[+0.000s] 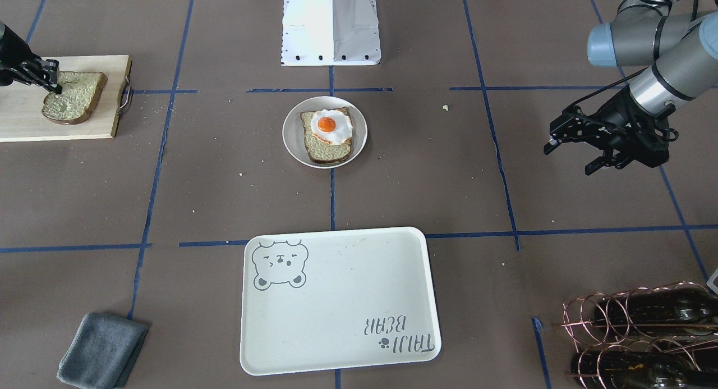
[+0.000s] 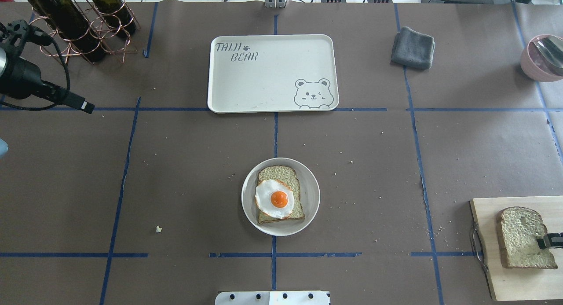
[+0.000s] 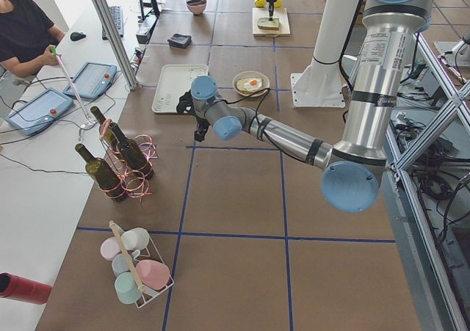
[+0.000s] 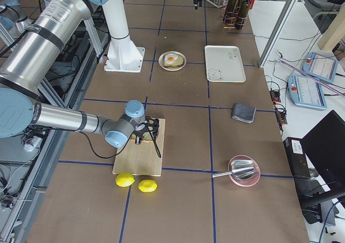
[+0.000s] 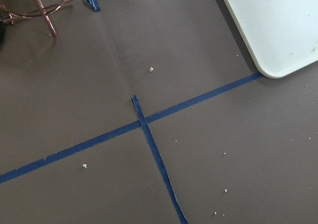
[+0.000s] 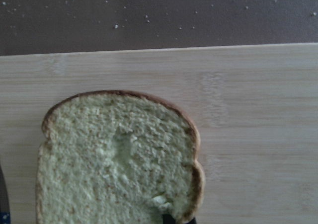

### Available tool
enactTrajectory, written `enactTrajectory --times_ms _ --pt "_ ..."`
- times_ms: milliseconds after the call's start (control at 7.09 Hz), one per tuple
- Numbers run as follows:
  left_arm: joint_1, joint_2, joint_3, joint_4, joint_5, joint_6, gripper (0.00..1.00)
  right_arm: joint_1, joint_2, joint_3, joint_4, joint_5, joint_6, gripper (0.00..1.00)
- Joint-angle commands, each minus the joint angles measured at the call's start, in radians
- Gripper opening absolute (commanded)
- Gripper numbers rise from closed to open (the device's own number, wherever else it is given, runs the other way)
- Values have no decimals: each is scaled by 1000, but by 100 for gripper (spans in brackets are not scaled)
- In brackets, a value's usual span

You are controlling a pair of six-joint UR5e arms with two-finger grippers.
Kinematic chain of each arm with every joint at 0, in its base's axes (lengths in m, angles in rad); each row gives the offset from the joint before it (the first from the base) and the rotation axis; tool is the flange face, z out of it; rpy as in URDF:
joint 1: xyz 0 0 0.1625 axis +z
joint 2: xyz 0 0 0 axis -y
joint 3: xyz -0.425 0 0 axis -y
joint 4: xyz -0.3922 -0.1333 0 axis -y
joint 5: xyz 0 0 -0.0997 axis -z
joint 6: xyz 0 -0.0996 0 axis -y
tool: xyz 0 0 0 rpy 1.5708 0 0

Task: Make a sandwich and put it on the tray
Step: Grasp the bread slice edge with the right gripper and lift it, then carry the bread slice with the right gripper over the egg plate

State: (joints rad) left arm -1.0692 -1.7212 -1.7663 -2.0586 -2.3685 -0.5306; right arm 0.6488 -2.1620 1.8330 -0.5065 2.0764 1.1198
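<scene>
While my right tool (image 1: 53, 79) is pressing a finger onto the loose slice (image 1: 76, 100) on the cutting board (image 1: 22, 122), I am not managing to tell whether it is gripping. My left tool (image 1: 567, 158) is hanging wide and empty, probably parked aside. The other slice (image 1: 325, 152) is carrying the egg (image 1: 331, 128) on the plate (image 1: 290, 145), awaiting its lid. The tray (image 1: 336, 310) is lying bare beyond it. The cloth (image 1: 101, 349) and bottle rack (image 1: 639, 333) are sitting well apart, obstructing nothing.
</scene>
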Motion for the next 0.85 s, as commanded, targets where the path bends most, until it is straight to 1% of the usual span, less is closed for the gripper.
enactTrajectory --times_ms 0,141,282,423,564,705 --pt "0 0 1 0 0 -2 100 41 -22 112 2 16 0 0" --pt "0 -1 1 0 0 -3 100 113 -7 149 2 55 -2 0" --pt "1 -3 1 0 0 -6 100 215 46 164 2 164 -2 0" --pt "3 -3 1 0 0 -8 100 286 104 164 0 245 0 0" --pt "5 -5 1 0 11 -8 100 293 167 164 -13 264 2 0" --pt "5 -8 8 0 12 -9 100 290 280 158 -71 271 46 0"
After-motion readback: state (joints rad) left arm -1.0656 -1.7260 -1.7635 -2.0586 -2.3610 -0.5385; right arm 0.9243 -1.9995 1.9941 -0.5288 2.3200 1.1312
